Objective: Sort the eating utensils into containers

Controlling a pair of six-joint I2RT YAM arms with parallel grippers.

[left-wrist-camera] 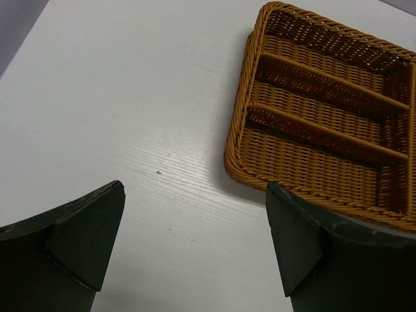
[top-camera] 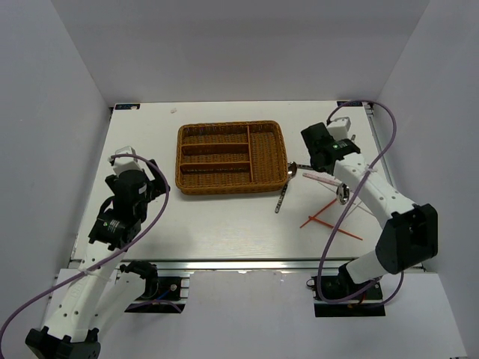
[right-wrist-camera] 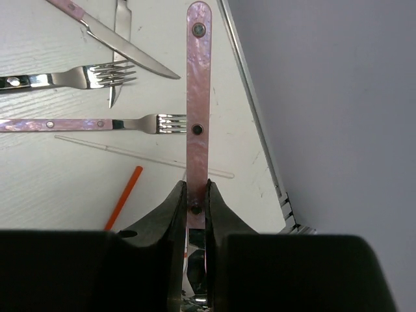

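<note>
One at a time: clamps pink-handled utensil (right-wrist-camera: 198, 97) in right jaws for wicker tray (top-camera: 180, 161), upper centre; holds left jaws spread.

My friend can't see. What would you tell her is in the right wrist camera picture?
The right gripper is pinched shut on a pink-handled utensil, its handle sticking straight out ahead. On the white table beyond lie a pink-handled fork, a shiny fork, a pink-handled knife, a second knife, a red chopstick and a pale chopstick.
</note>
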